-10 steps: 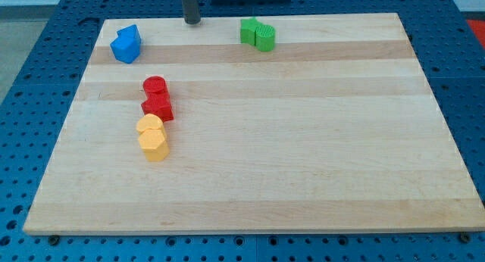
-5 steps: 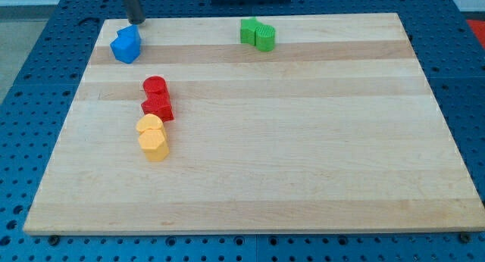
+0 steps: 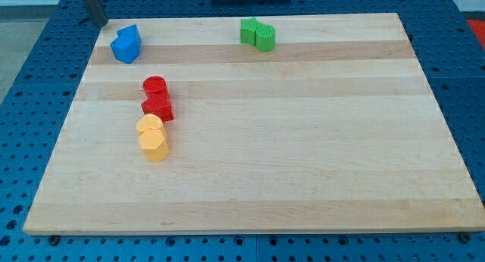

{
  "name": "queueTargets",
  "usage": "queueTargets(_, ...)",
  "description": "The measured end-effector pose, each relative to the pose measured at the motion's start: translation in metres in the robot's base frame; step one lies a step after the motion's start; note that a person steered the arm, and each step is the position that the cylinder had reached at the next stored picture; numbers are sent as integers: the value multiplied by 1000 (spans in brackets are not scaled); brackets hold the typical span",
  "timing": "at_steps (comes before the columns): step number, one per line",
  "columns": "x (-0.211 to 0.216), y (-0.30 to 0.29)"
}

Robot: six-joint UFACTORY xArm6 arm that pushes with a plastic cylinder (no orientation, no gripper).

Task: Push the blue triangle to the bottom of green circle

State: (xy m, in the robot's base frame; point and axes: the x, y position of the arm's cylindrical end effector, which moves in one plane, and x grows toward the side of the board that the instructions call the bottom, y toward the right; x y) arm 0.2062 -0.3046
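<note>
The blue blocks (image 3: pixel 126 45) sit at the board's top left; two blue pieces touch, and the triangle among them cannot be told apart. The green blocks (image 3: pixel 258 34) sit near the top edge, middle; the right-hand one looks round, the green circle (image 3: pixel 265 38). My tip (image 3: pixel 98 22) is at the top left corner of the board, up and left of the blue blocks, a short gap apart from them.
A red cylinder (image 3: pixel 154 86) and a red block (image 3: pixel 158 107) stand below the blue blocks. Two yellow blocks (image 3: pixel 152 136) touch just below the red ones. The wooden board (image 3: pixel 303 141) lies on a blue pegboard table.
My tip has moved left along the board's top edge, from near the middle, past the blue blocks, to the top left corner. No block has moved.
</note>
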Motion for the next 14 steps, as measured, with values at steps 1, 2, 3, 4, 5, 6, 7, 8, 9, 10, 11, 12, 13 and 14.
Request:
queueTargets(1, 7, 0)
queueTargets(2, 7, 7)
queueTargets(3, 7, 8)
queueTargets(4, 20, 22)
queueTargets(5, 41, 36)
queueTargets(6, 45, 55)
queueTargets(7, 51, 92)
queueTargets(8, 57, 118)
queueTargets(9, 72, 138)
queueTargets(10, 93, 171)
queueTargets(11, 103, 198)
queueTargets(12, 104, 222)
queueTargets(13, 109, 249)
queueTargets(14, 113, 249)
